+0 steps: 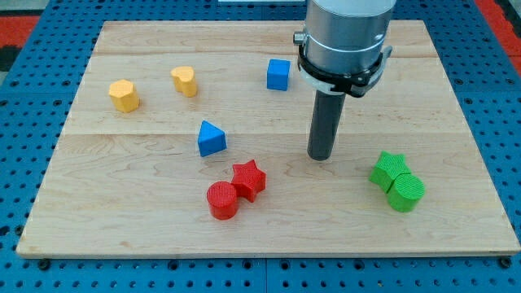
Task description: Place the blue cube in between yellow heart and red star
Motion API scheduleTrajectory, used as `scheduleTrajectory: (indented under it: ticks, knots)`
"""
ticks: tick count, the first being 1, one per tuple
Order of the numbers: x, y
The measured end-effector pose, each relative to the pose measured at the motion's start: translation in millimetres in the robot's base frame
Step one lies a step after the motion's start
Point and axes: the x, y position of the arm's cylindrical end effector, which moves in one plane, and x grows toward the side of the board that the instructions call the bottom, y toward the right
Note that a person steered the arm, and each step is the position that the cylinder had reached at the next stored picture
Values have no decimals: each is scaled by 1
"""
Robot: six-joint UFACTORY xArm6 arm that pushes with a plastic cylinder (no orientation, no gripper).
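Blue cube (278, 74) lies up-left of my tip (320, 156), apart.

Tip (321, 156) sits on wooden board (456, 122), below-right of blue cube (278, 74), apart from it. Yellow heart (185, 80) at upper left w/ yellow hexagon (124, 95). Red star (249, 179) touches red cylinder (222, 200); blue triangle (211, 138) betw. heart & star.

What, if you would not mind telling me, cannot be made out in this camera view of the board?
- The arm above its grey cylinder: cut off by the view's top edge.
- Whether my tip touches the board: not settled from this angle.
- The green blocks: pressed together, the lower one's exact shape unclear.
- The far faces of the blue cube and yellow heart: turned away.
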Motion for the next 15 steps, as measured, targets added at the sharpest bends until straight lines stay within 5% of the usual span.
scheduleTrajectory:
  ticks: [6, 8, 9, 12, 15]
  knots:
    - [-55, -26]
    - [-135, 11]
    - [-173, -18]
    - [-143, -155]
    - [-155, -148]
